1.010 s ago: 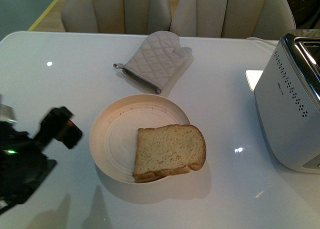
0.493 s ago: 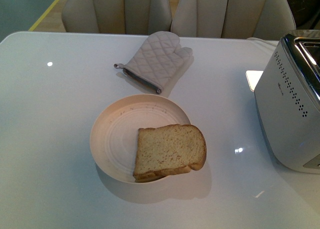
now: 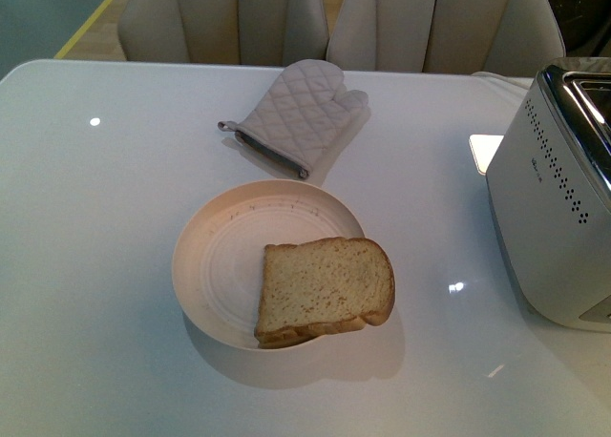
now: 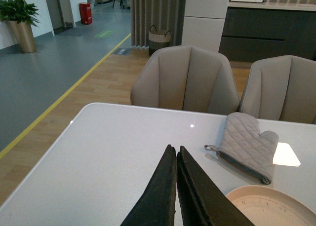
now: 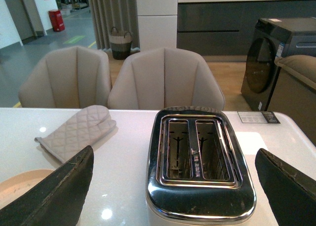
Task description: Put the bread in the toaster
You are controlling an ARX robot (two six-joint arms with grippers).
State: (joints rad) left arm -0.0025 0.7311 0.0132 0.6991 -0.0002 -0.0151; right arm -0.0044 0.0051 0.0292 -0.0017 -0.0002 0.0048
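The bread [image 3: 326, 288] is a light-brown slice with a darker crust, lying on the near right part of a cream plate [image 3: 215, 256] in the front view. The white toaster [image 3: 557, 213] with dotted side stands at the right edge; in the right wrist view its chrome top and two empty slots [image 5: 197, 149] sit between my spread fingers. My right gripper [image 5: 175, 194] is open and empty on the near side of the toaster. My left gripper [image 4: 174, 149] is shut and empty, above the table to the left of the plate [image 4: 276, 206]. Neither arm shows in the front view.
A grey quilted oven mitt [image 3: 296, 114] lies behind the plate, also in the left wrist view [image 4: 245, 143] and right wrist view [image 5: 74, 131]. Two beige chairs [image 3: 334, 22] stand at the table's far edge. A small white card [image 3: 484, 149] lies beside the toaster.
Earlier my left arm showed at the front view's lower left; it has since left that view. Bread, plate, mitt and toaster have not moved.
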